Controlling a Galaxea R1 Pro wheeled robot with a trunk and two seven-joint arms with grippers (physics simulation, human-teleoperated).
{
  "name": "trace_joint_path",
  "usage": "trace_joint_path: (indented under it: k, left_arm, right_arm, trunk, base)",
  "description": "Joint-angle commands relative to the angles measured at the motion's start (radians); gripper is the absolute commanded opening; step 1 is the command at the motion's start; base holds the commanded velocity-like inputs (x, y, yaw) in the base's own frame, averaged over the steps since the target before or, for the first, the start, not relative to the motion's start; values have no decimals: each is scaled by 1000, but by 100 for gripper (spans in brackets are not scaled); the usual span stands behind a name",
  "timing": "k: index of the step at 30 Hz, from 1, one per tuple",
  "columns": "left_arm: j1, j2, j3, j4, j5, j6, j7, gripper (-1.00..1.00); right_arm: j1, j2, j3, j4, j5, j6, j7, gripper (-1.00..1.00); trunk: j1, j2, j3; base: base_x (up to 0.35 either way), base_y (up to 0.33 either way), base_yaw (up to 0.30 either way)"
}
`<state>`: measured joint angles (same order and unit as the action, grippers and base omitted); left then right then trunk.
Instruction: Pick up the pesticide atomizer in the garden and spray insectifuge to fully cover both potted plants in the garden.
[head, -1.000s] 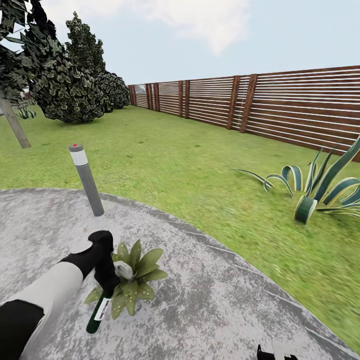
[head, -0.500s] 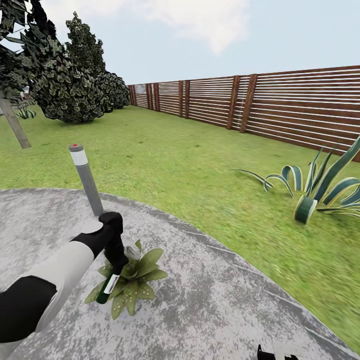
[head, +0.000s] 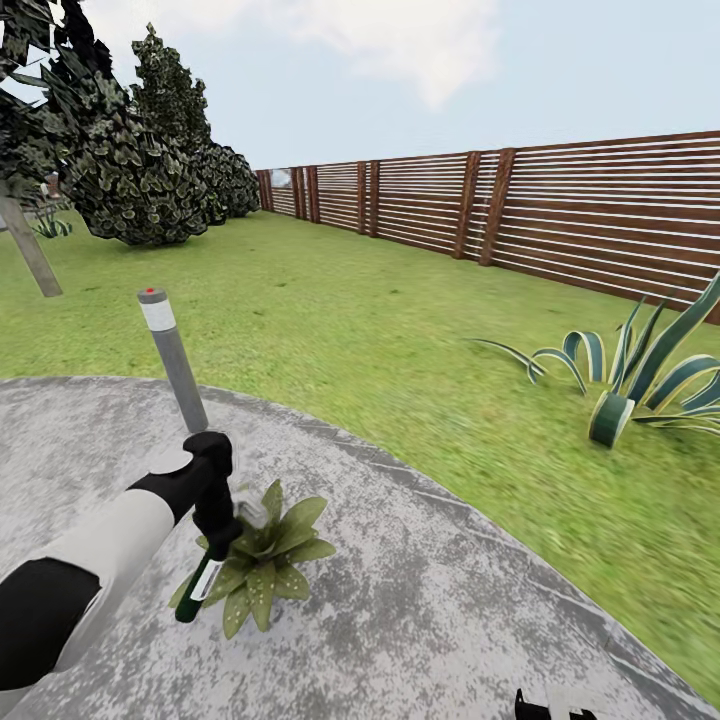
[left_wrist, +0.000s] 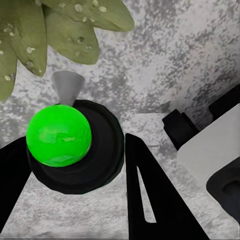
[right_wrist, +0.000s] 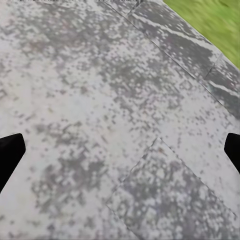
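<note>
Left gripper (head: 215, 535) is clamped on the spray bottle (head: 200, 583), with a black finger (left_wrist: 150, 200) on each side of the bottle's dark body in the wrist view. Our right gripper (right_wrist: 120, 150) has its tips spread wide apart, just hanging over bare paving.

Going big to small from there: the lawn (head: 400, 340) takes up most of what we see, ringed by a brown slatted fence (head: 560, 210), with dark bushy trees (head: 140, 150) at the far left. Closer in there's the grey patio (head: 450, 620). A big striped-leaf plant (head: 630, 385) sits out on the grass at the right, well apart from everything else. A grey post (head: 175, 360) with a white band stands near the patio edge, just behind our left arm.

Then the small potted plant (head: 265, 565), a low olive rosette sitting on the patio. The bottle is right over its left side, tilted: long axis runs from the white nozzle end up by the gripper down-left to the dark green base. In the wrist view the grey nozzle (left_wrist: 67, 86) points at the wet-speckled leaves (left_wrist: 70, 30), and a bright green ball (left_wrist: 59, 135) sits on the bottle.
</note>
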<state>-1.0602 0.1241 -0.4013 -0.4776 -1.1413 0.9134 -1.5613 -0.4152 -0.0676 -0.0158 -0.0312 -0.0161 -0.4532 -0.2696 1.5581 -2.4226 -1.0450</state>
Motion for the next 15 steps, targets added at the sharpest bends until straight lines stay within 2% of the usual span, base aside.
trace_joint_path:
  k: [1, 10, 12, 15]
  left_arm:
    - [2, 2, -4, -2, -6, 12, -9, -100]
    - [6, -12, -5, -3, -8, 20, -9, -100]
    - [6, -15, -4, -3, -8, 21, -9, -100]
    - [6, -22, -4, -3, -8, 21, -9, -100]
  right_arm:
    - [-1, 0, -1, 1, -2, -4, 0, 100]
    - [-1, 0, -1, 1, -2, -4, 0, 100]
    - [-1, 0, -1, 1, -2, -4, 0, 100]
    - [-1, 0, -1, 1, -1, -4, 0, 100]
  trunk:
    - [0, 0, -1]
    - [0, 0, -1]
    - [0, 0, -1]
    - [0, 0, -1]
  base:
    - [0, 0, 98]
    - [0, 0, 236]
    - [0, -50, 70]
    - [0, -217, 14]
